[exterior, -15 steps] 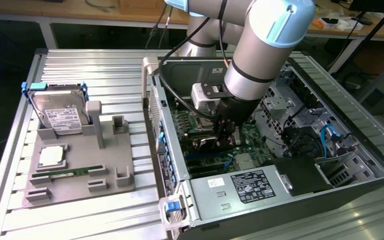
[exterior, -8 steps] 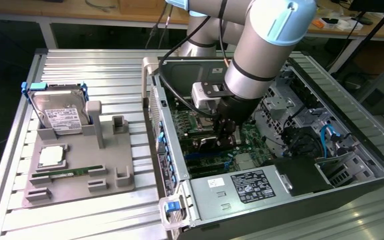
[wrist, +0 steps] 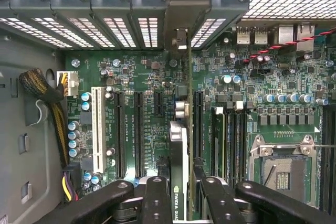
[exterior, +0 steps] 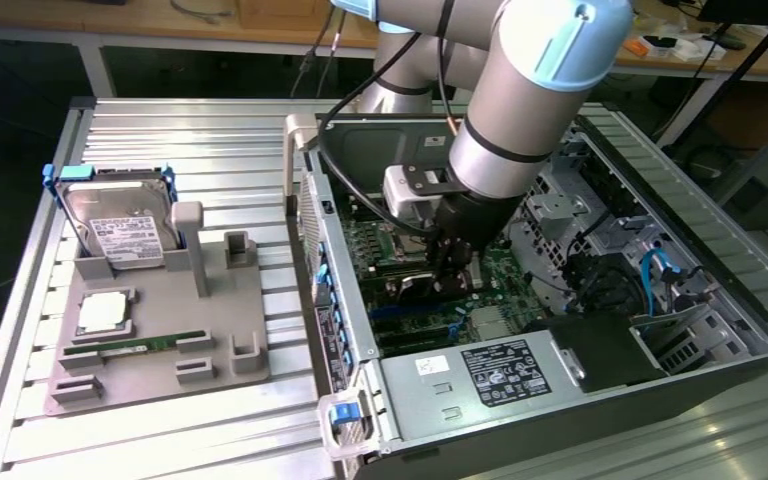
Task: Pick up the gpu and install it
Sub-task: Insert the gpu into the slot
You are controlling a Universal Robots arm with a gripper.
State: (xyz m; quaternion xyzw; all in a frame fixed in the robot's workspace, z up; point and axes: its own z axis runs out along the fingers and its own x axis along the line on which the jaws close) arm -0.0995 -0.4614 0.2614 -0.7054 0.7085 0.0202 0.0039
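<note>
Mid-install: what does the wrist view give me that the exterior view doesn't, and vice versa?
Wrist view: the gpu edge-on in the gripper, running parallel to the black slots, plus the white slot and the processor socket. Exterior view: the hard drive and memory stick on the grey tray beside the case. Both: the green motherboard, with the gripper down inside the case.

Parts tray [exterior: 157,375] sits on the exterior view's left, with the hard drive [exterior: 120,225] at its far end and the CPU [exterior: 101,313] and RAM stick [exterior: 137,347] nearer. The open case [exterior: 624,410] is just beside it on the right. The gripper [exterior: 451,275] is down inside over the motherboard [exterior: 502,268] with the gpu [wrist: 179,150] edge-on between its fingers.
</note>
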